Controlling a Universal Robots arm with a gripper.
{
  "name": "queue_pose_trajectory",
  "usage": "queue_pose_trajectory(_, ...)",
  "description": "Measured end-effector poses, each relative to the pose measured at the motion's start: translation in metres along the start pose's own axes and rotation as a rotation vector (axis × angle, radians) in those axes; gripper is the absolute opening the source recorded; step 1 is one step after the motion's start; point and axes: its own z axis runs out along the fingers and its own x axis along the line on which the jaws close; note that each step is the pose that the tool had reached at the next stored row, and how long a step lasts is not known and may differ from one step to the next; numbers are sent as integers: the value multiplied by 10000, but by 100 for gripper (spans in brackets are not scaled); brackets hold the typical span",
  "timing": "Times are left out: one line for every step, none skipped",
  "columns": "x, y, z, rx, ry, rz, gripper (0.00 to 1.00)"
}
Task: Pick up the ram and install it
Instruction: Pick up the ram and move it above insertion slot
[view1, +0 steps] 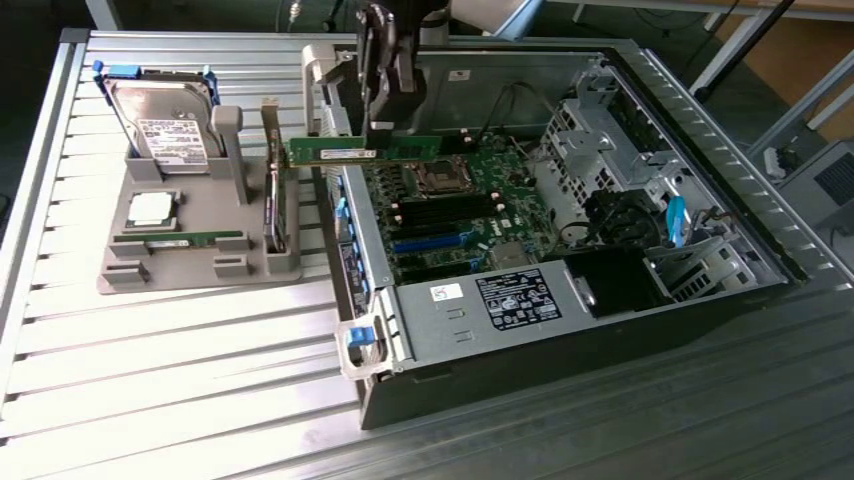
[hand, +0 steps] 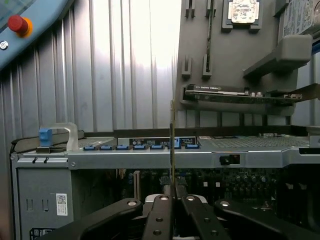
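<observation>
Ribbed metal slats make up the desk (view1: 160, 400), and nearest on it the dark side wall of an open computer case (view1: 534, 370) is seen. Just inside that wall a labelled power supply (view1: 514, 298) is mounted, and beyond it the green motherboard (view1: 467, 200) is laid bare.

Above the motherboard's far part, close to the case wall on the exterior view's left, the ram (view1: 334, 152) is held in the air. Its long edge is level, its white label is turned to the camera, and it is kept clear of the board. It is clamped from above near its middle by the end effector (view1: 380, 132), whose black fingers are drawn narrow on the thin stick. The arm is brought straight down from overhead, with the end effector pointed at the case.

In the wrist view the ram (hand: 172, 145) is seen edge-on as a thin line, pinched between the fingers (hand: 161, 210) of the end effector (hand: 172, 190).

On the exterior view's left, beside the case, a grey fixture (view1: 187, 268) is set on the desk. A silver chip (view1: 150, 208), an upright card (view1: 276, 215) and, farthest, a hard drive (view1: 167, 125) are carried in it.
</observation>
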Motion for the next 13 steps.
queue_pose_trajectory(0,-8,0,-1,3,1,11)
queue_pose_trajectory(0,-14,-1,-2,5,0,11)
queue_pose_trajectory(-1,-24,-1,-2,8,0,11)
queue_pose_trajectory(-1,-33,-2,-3,12,0,11)
queue_pose_trajectory(-1,-43,-2,-3,15,0,11)
queue_pose_trajectory(-1,-59,-2,-5,23,1,11)
queue_pose_trajectory(-2,-70,-3,-6,28,0,11)
queue_pose_trajectory(-2,-81,-3,-7,34,1,11)
queue_pose_trajectory(-3,-93,-3,-8,41,1,11)
queue_pose_trajectory(-3,-102,-3,-8,46,1,11)
queue_pose_trajectory(-3,-118,-5,-10,57,1,11)
queue_pose_trajectory(-3,-126,-5,-10,62,1,11)
queue_pose_trajectory(-4,-136,-5,-12,70,1,11)
